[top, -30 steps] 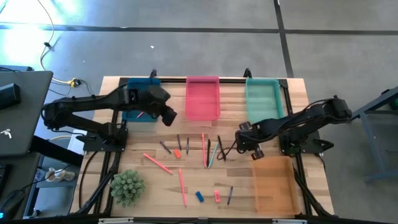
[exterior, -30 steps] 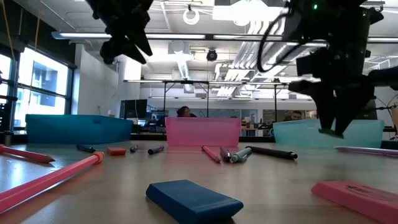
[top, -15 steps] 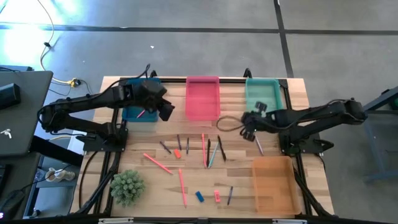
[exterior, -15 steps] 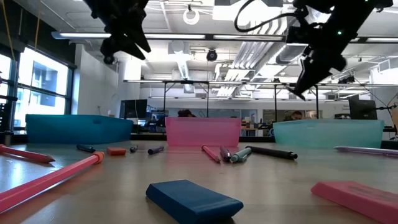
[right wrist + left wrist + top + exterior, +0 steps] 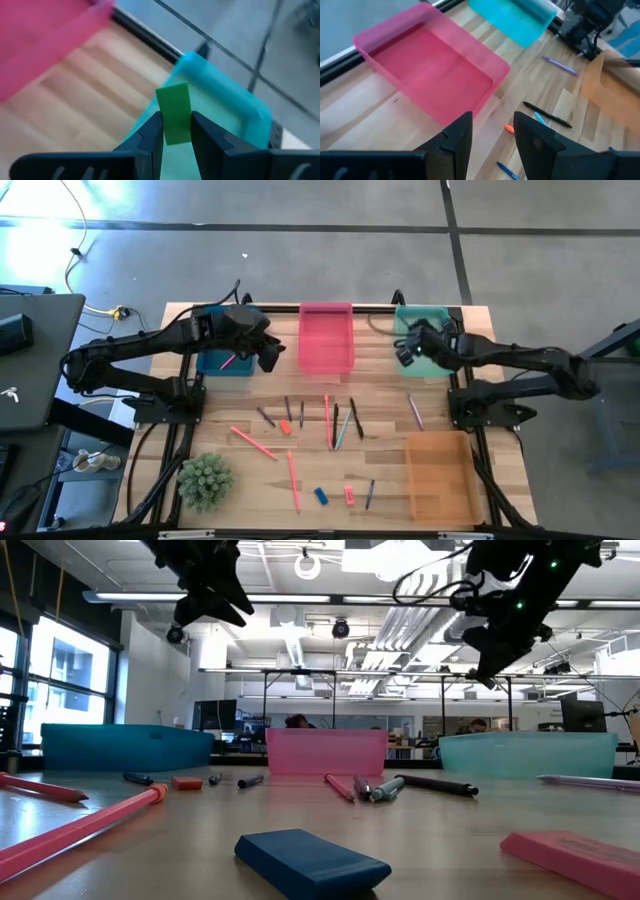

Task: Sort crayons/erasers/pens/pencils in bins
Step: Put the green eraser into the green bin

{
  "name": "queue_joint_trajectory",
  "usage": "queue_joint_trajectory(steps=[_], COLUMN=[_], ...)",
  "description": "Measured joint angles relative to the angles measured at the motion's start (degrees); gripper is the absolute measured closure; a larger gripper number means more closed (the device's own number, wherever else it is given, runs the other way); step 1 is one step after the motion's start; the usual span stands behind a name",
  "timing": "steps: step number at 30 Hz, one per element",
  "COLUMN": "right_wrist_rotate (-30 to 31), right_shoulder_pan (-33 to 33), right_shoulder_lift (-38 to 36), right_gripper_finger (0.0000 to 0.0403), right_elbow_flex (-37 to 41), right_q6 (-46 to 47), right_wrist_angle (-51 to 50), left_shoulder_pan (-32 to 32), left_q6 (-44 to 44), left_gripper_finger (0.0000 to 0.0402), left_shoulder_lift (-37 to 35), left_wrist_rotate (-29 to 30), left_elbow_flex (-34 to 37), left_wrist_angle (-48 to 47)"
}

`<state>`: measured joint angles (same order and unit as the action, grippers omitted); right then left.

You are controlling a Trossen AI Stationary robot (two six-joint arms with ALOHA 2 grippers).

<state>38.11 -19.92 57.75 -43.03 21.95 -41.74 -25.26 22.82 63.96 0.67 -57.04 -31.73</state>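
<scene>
Four bins, four erasers, about ten sticks.

Wood table: 4 bins, pens, erasers, plant

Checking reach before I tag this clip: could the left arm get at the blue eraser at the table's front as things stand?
Probably yes. The left gripper, open and empty, hangs near the dark blue bin; nothing stands over the blue eraser. The plant sits aside.

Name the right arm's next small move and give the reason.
Probably open the right gripper and drop the green eraser block. It is shut on that block and hangs above the teal plastic bin, at its near edge, so easing slightly farther in first seems safer.
</scene>
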Motion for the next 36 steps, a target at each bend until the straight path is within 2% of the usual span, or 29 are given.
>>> queue_joint_trajectory(steps=[10, 17, 21, 28, 36], right_wrist_rotate=[-12.7, -21.5, -25.0, -25.2, -27.4], right_shoulder_pan=[-17.0, -25.8, -28.2, -30.3, -31.5], right_shoulder_lift=[1.0, 7.9, 12.5, 19.3, 24.2], right_gripper_finger=[0.0327, 0.0327, 0.0327, 0.0327, 0.0327], right_elbow_flex=[0.0, 0.0, 0.0, 0.0, 0.0], right_q6=[5.2, 5.2, 5.2, 3.5, 1.3], right_wrist_angle=[0.0, 0.4, 0.8, 1.7, 4.1], left_shoulder_pan=[0.0, 0.0, 0.0, 0.9, 5.1], left_q6=[-2.5, -2.9, -3.6, -3.6, -3.5], left_gripper_finger=[0.0271, 0.0271, 0.0271, 0.0271, 0.0271], left_shoulder_lift=[0.0, 0.0, 0.0, 0.0, 0.0], left_wrist_rotate=[0.0, 0.0, 0.0, 0.0, 0.0], left_elbow_flex=[0.0, 0.0, 0.0, 0.0, 0.0], left_wrist_angle=[0.0, -0.1, -0.1, -0.2, -3.2])
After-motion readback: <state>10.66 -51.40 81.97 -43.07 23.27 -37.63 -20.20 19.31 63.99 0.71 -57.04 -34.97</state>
